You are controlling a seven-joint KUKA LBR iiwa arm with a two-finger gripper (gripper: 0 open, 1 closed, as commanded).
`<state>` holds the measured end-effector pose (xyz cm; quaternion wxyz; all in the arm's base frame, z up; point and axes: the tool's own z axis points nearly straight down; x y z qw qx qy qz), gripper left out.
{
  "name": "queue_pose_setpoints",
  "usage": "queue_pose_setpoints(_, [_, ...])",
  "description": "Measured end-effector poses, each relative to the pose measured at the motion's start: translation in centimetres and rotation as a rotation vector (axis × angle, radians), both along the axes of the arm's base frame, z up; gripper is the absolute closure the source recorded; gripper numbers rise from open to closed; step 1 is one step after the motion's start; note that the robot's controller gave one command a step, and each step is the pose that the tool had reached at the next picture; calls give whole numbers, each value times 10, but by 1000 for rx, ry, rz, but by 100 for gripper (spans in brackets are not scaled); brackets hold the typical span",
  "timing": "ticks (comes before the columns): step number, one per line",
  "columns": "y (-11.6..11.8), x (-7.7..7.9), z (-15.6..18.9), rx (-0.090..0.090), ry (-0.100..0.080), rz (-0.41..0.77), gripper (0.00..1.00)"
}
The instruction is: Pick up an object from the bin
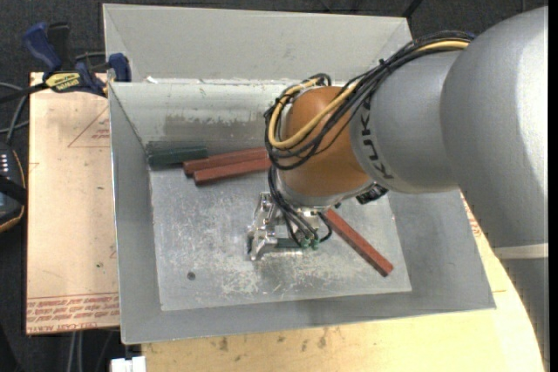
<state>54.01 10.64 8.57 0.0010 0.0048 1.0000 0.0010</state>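
Pointing straight down, the tool (277, 238) hangs over the bin floor (200, 253), width unclear.

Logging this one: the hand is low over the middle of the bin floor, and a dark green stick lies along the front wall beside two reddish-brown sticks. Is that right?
Not quite. The camera view shows the dark green stick along the back wall, towards its left end, not the front wall. The rest holds: the two reddish-brown sticks lie beside it, and the hand is low over the middle of the bin floor.
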Motion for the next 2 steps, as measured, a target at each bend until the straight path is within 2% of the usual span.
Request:
queue_pose_setpoints(1, [0,0,0,0,0,0,100])
queue_pose_setpoints(2, [-9,4,120,-1,0,31,100])
